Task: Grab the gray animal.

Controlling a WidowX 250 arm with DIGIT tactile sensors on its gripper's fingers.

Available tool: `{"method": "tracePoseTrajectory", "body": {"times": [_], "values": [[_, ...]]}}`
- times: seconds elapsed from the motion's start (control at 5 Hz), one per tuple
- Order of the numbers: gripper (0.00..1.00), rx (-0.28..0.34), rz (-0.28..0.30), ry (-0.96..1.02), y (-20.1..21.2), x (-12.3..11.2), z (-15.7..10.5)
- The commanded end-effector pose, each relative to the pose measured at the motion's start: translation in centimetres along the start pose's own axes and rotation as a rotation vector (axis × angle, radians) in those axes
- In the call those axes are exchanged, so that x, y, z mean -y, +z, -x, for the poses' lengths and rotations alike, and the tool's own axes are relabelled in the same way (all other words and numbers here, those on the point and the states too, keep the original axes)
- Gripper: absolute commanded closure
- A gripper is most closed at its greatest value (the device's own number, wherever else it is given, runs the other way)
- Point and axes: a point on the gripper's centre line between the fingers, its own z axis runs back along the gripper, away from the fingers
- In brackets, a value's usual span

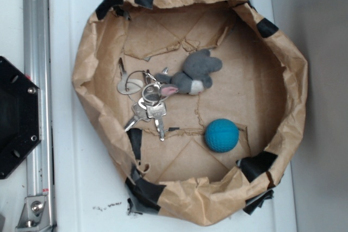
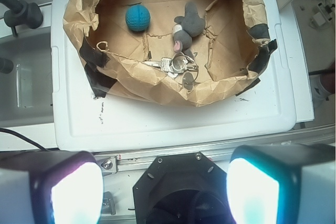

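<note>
Gray animal (image 1: 194, 74): soft rounded plush on crinkled paper basin (image 1: 81, 63)

Gray animal (image 1: 194, 74) beside keys (image 1: 145, 103)

White board (image 1: 81, 188) (image 2: 157, 119) under it all, filling most of the frame. Lying right on it, a round brown paper bowl (image 1: 87, 63) (image 2: 157, 85) with black tape on its rim. Some small black specks (image 1: 106, 206) (image 2: 100, 111) on the white near the bowl, lower left of the top view.
</note>
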Motion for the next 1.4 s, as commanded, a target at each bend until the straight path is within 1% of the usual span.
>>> {"method": "tracePoseTrajectory", "body": {"times": [0.0,0.2,0.4,0.6,0.8,1.0,1.2], "values": [[0.00,0.000,0.000,0.000,0.0,0.0,0.0],[0.00,0.113,0.189,0.075,-5.4,-1.0,-4.0],[0.00,0.099,0.201,0.093,-9.1,0.0,-8.0],[0.00,0.087,0.203,0.128,-11.7,0.4,-11.0],[0.00,0.102,0.161,0.185,-14.2,-0.7,-12.5],[0.00,0.087,0.085,0.211,-17.1,-3.0,-12.7],[0.00,0.084,0.029,0.194,-18.6,-5.2,-12.7]]}}
